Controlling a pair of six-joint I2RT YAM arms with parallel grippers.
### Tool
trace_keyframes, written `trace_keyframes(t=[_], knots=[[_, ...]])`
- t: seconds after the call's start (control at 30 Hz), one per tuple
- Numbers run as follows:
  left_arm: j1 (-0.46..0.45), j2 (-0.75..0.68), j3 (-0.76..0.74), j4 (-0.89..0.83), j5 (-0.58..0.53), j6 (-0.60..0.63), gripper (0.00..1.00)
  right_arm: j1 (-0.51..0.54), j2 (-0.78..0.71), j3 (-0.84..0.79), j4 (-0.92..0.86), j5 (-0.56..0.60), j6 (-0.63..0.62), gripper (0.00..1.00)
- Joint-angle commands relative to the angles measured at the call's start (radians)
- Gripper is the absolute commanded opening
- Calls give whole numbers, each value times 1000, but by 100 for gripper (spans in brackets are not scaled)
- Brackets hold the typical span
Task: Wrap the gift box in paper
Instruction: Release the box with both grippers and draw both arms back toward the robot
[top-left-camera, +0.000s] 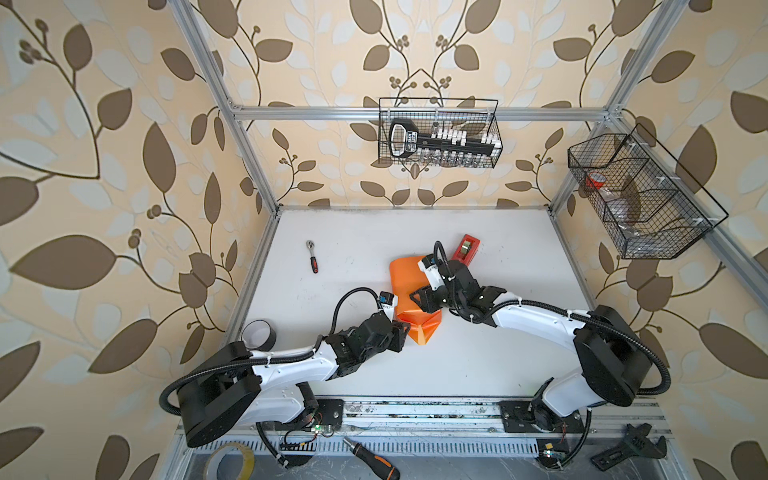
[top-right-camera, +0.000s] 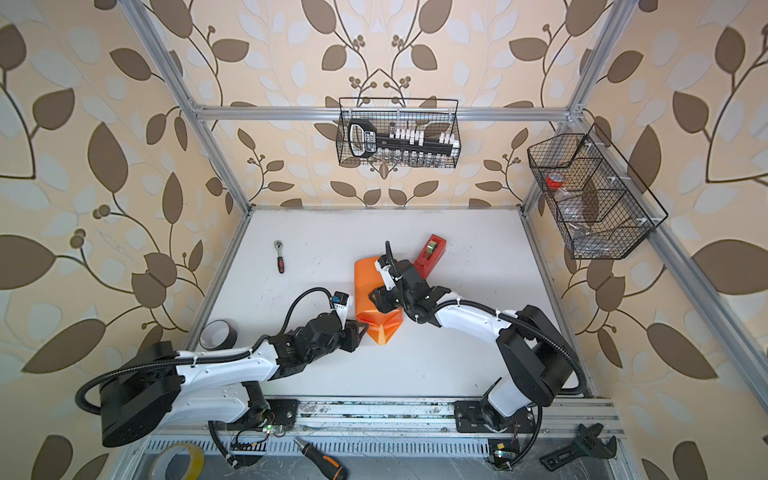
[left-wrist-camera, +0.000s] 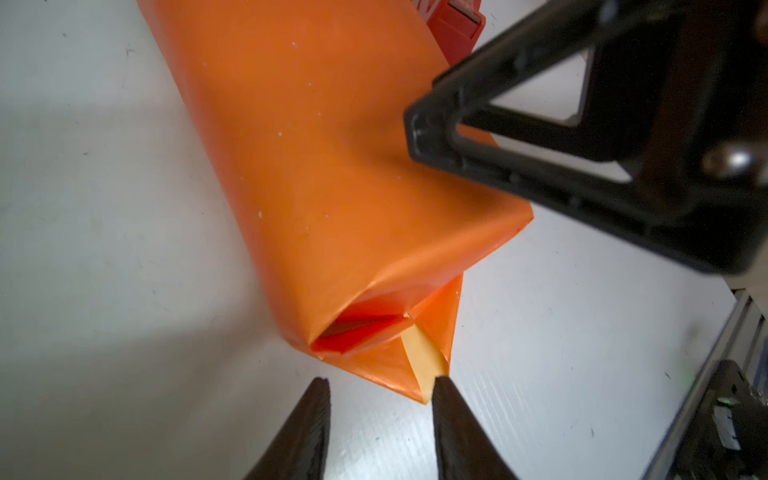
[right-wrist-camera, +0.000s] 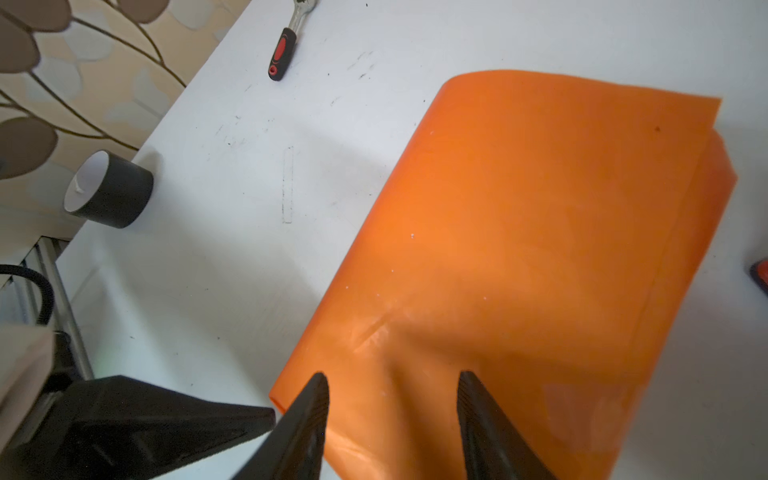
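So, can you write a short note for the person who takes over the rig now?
The left gripper is open, its tips at the folded near end of the paper. The right gripper is open, over the paper's top. The gift box is hidden, probably inside the wrap.
Done: paper wrapped round, near end partly folded.
Left: finish that end, close the far end, likely tape; the red tape dispenser lies just beyond the paper.

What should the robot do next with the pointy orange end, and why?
Probably close the left gripper on the pointed flap and fold it up against the open end. The paper gapes there, and the open fingers sit right at the flap's tip.
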Motion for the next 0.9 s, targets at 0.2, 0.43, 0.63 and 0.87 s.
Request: trace_keyframes(t=[0.2, 0.43, 0.63, 0.87], knots=[[11, -129, 35, -246, 130, 80, 63, 8, -289, -112, -189, 60, -22, 59], [3, -64, 190, -334, 154, 344, 61, 0, -476, -299, -302, 23, 74, 57], [3, -39, 264, -379, 192, 704, 62, -93, -545, -345, -351, -56, 93, 55], [3, 113, 356, -561, 163, 1100, 60, -293, -625, -437, -289, -216, 83, 52]])
